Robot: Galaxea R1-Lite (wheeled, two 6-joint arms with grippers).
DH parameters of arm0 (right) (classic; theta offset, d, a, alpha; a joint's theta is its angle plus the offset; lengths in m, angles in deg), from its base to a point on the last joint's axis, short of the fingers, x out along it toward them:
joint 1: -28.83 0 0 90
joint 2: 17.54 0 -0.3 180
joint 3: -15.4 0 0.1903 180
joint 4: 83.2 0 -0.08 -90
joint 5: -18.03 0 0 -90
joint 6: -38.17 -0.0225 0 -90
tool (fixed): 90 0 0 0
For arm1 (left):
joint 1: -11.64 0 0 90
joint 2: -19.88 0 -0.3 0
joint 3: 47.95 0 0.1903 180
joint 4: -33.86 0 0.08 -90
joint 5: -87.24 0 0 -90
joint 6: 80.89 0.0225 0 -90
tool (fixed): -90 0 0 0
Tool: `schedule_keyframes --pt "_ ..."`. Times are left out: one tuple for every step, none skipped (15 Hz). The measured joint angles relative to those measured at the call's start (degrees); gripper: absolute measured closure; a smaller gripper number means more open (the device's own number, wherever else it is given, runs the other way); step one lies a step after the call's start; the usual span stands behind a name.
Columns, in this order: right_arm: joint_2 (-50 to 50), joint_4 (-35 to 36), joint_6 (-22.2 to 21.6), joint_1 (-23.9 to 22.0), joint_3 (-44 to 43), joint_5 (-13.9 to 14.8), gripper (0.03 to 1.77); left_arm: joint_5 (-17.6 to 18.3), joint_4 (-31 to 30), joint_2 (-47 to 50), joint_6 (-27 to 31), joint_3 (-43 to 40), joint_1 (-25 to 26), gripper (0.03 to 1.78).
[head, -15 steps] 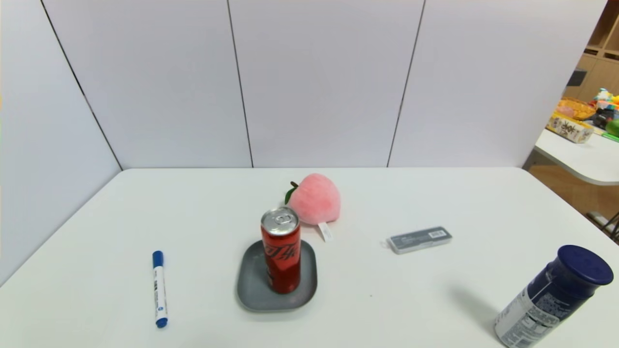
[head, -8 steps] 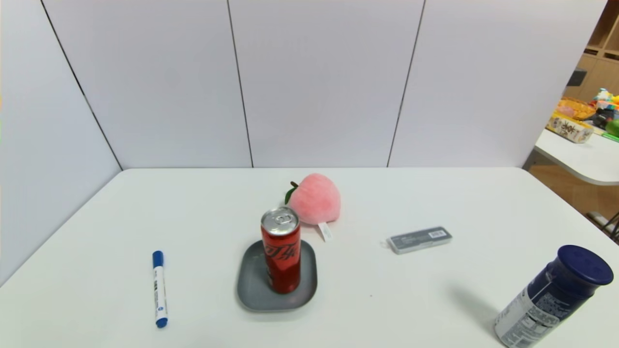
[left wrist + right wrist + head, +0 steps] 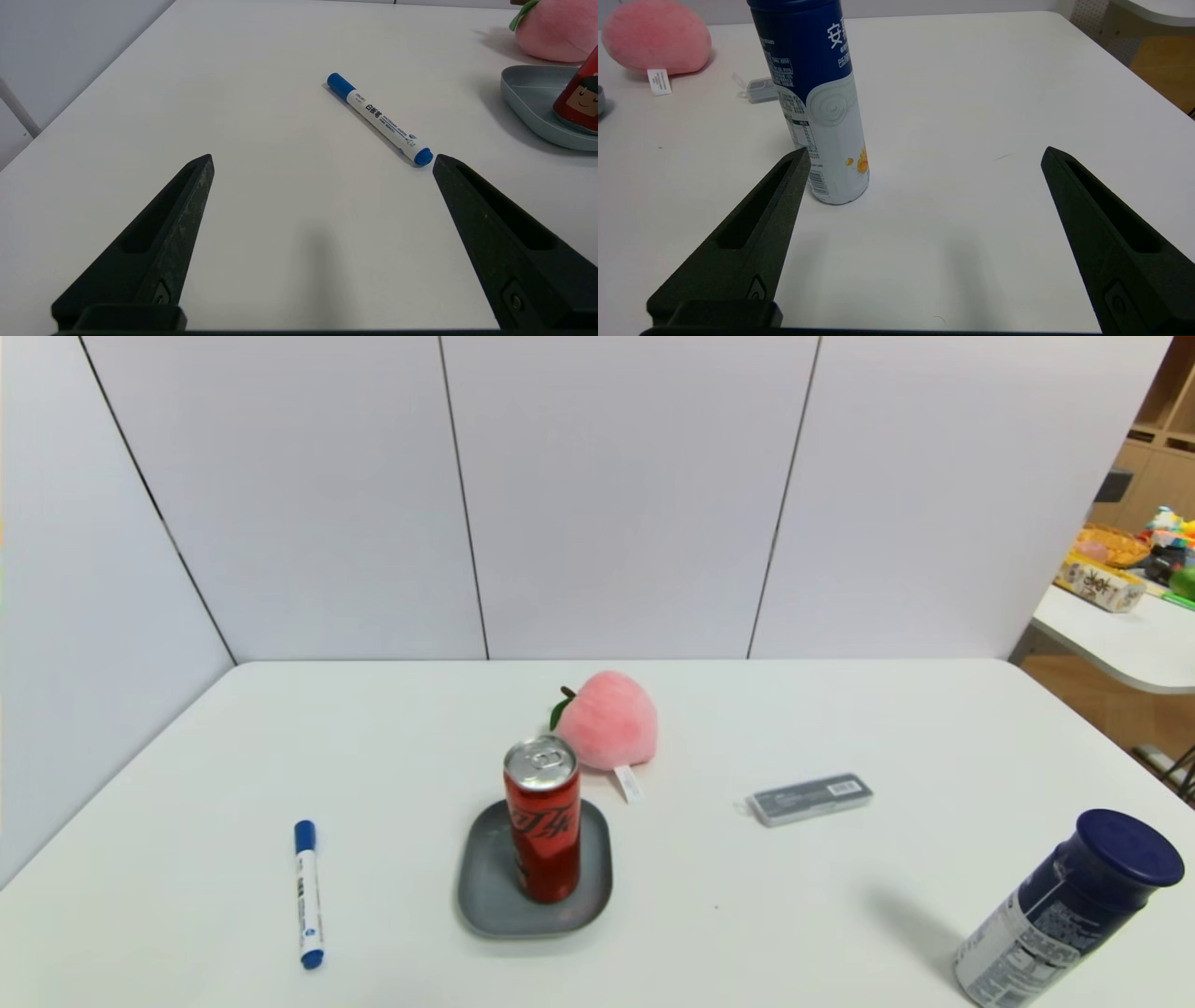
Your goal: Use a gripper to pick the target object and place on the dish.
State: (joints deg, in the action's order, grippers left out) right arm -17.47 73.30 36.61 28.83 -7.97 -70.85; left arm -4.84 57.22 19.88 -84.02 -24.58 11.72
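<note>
Still unchanged: red can [image 3: 542, 821] upright on the dish [image 3: 485, 882].

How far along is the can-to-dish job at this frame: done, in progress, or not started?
It looks done: the red soda can stands upright on the grey-blue dish. Nothing is in hand: the left gripper and right gripper are both open and empty, low over the white table and away from the can. Nothing visible remains.

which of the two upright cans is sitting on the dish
The slim red soda can, standing on the grey-blue dish; the dark blue canister stands on the bare table.
</note>
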Motion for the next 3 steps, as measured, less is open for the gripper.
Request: schedule_keyframes --pt "0.0 0.0 -0.1 0.0 0.0 0.0 0.09 0.0 0.0 0.0 0.0 0.0 0.0 0.12" --pt "0.0 0.0 -0.1 0.0 0.0 0.0 0.09 0.0 0.0 0.0 0.0 0.0 0.0 0.12" --pt "0.0 0.0 -0.1 0.0 0.0 0.0 0.09 0.0 0.0 0.0 0.0 0.0 0.0 0.12"
